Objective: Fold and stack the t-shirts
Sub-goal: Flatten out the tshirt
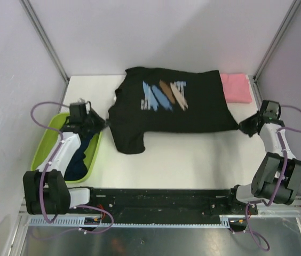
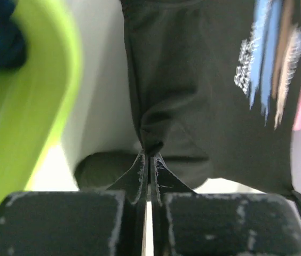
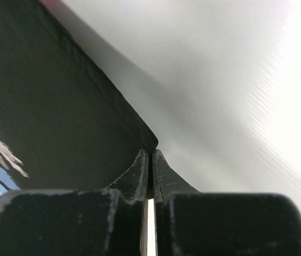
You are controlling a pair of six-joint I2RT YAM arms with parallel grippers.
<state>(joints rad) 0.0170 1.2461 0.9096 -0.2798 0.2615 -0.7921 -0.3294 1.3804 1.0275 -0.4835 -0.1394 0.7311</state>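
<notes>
The black t-shirt (image 1: 177,109) with the blue, brown and white chest print is stretched above the table between my two grippers. My left gripper (image 1: 103,121) is shut on its shoulder by the collar; the pinched cloth (image 2: 150,141) shows just past the tips (image 2: 149,156). My right gripper (image 1: 244,127) is shut on the shirt's lower right hem corner (image 3: 151,143). A folded pink t-shirt (image 1: 235,87) lies at the back right, partly under the black one. Dark navy shirts (image 1: 81,157) lie in the basin.
The lime-green plastic basin (image 1: 48,140) stands at the left table edge, under my left arm, and fills the left of the left wrist view (image 2: 28,133). The white table (image 1: 193,160) lies in front of the shirt. Metal frame posts and walls close in the back.
</notes>
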